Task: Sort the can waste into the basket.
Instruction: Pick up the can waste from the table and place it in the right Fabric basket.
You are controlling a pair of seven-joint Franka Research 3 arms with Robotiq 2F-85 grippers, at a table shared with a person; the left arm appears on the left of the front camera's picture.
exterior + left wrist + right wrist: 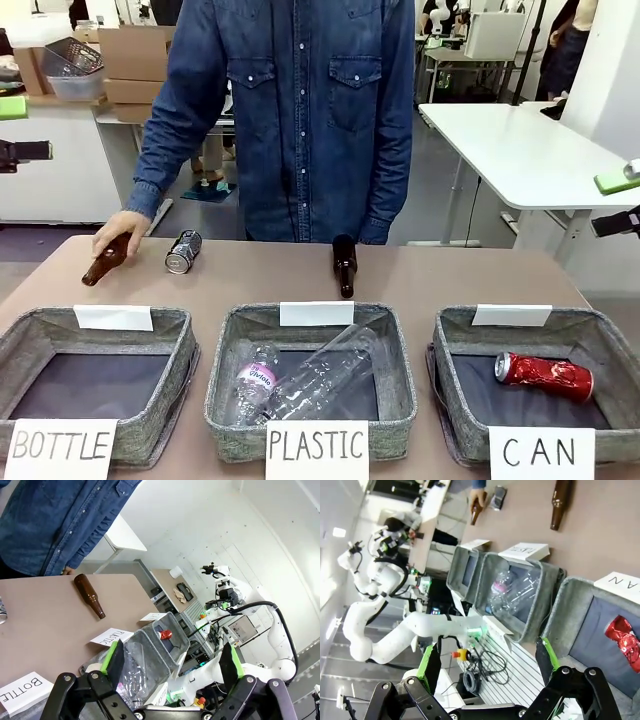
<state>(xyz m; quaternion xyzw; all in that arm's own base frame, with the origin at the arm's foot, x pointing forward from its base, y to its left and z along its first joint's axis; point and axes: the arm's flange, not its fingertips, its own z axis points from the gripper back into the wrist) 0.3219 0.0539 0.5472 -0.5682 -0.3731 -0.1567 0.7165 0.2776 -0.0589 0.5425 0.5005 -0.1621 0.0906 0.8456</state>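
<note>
Red can (623,642) in basket (566,611) beyond right pincer (488,649) | right pincer, left pincer (172,649): spread

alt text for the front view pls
A shiny red metal can lies in the grey woven basket signed CAN; the middle PLASTIC basket holds clear plastic bottles. Beyond, on the brown table, a person's hand grips a brown glass bottle beside a dark can; another brown bottle lies mid-table.

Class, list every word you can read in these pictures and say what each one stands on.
"BOTTLE": left sign, on left basket.
"PLASTIC": middle sign, on middle basket.
"CAN": right sign, on right basket.
Pink bottle label and print on dark can: too small to read.
</note>
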